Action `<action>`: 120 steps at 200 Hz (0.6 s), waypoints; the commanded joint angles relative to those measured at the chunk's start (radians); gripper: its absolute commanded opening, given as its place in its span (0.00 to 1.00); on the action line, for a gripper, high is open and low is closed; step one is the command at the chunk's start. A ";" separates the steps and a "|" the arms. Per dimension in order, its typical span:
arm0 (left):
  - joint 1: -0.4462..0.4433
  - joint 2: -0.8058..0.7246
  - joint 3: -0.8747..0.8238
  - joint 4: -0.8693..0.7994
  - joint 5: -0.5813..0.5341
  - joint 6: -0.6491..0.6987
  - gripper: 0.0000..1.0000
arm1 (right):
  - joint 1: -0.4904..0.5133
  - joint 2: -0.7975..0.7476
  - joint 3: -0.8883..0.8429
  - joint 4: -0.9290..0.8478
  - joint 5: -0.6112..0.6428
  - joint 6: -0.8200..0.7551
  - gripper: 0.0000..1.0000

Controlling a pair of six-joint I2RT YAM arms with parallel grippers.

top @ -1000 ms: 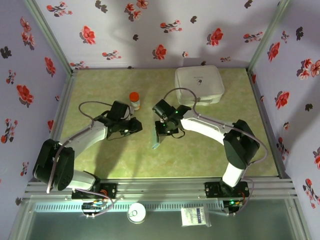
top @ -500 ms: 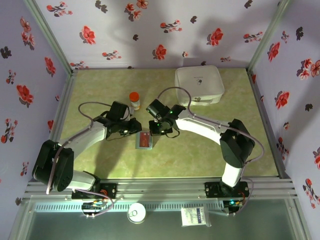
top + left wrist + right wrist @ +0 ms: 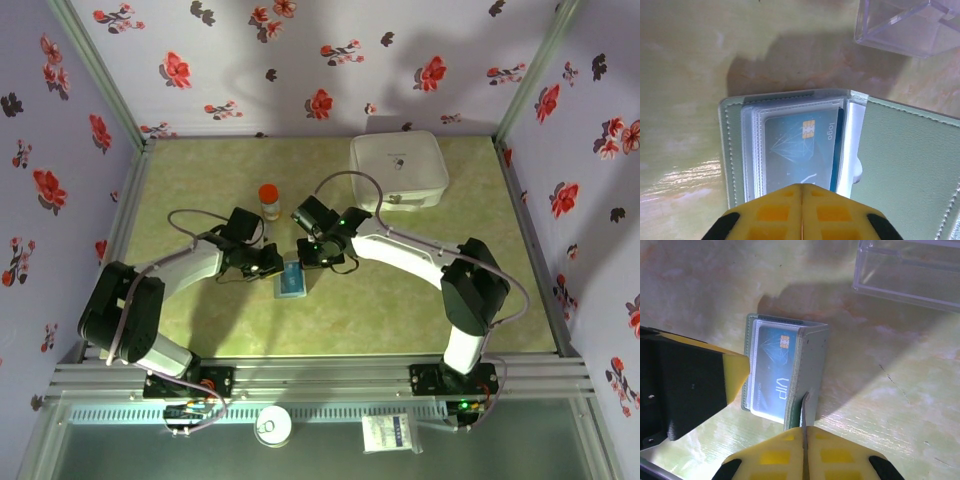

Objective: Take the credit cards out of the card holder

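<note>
We are finding the left gripper (image 3: pixel 801 195) closed at the near end of the card (image 3: pixel 795 147) — whether pinching it, we cannot tell. The card is lying in the holder (image 3: pixel 905 150), long axis running straight away from these jaws. The right gripper (image 3: pixel 802 432) is clamping the holder's raised cover.

Mottled green table (image 3: pixel 420 300), open card holder (image 3: pixel 290 281) (blue card (image 3: pixel 800 150) showing), white box (image 3: pixel 398 168), red-capped bottle (image 3: pixel 269 200)
</note>
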 commanded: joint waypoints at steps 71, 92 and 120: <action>0.006 0.099 -0.040 0.019 0.014 0.046 0.00 | -0.048 -0.041 -0.099 -0.014 0.047 0.001 0.09; 0.005 0.103 -0.048 0.022 0.015 0.039 0.00 | -0.060 -0.042 -0.112 -0.011 0.045 -0.004 0.09; 0.005 0.080 -0.055 0.019 0.014 0.029 0.00 | -0.071 -0.049 -0.130 -0.009 0.048 -0.007 0.09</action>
